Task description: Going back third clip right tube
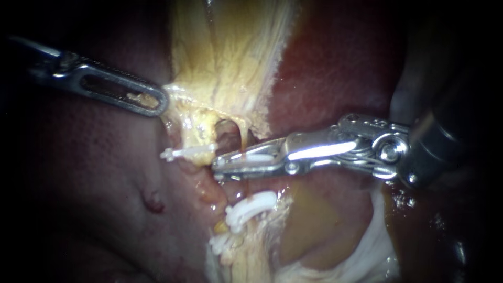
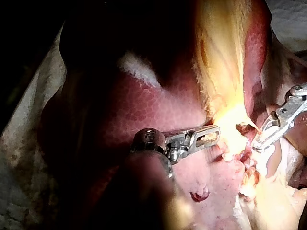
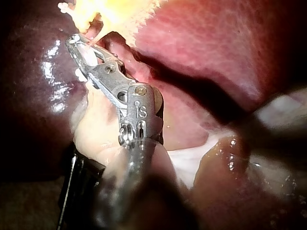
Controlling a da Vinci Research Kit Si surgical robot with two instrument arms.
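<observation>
Beside fibrous yellow tissue [image 1: 230,57], the right instrument [image 1: 217,166] pinches a curved white clip [image 1: 255,156].

Dark red liver [image 1: 94,199] flanks pale yellow tissue [image 1: 230,52].

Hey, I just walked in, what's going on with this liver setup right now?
Two instruments are working on the tissue beside the liver. The left instrument has its jaws shut on the edge of the yellowish tissue. The right instrument carries a white clip in its jaws, with its tips close against that tissue. Two fitted clips sit nearby, one just left of those tips and one below them.
</observation>
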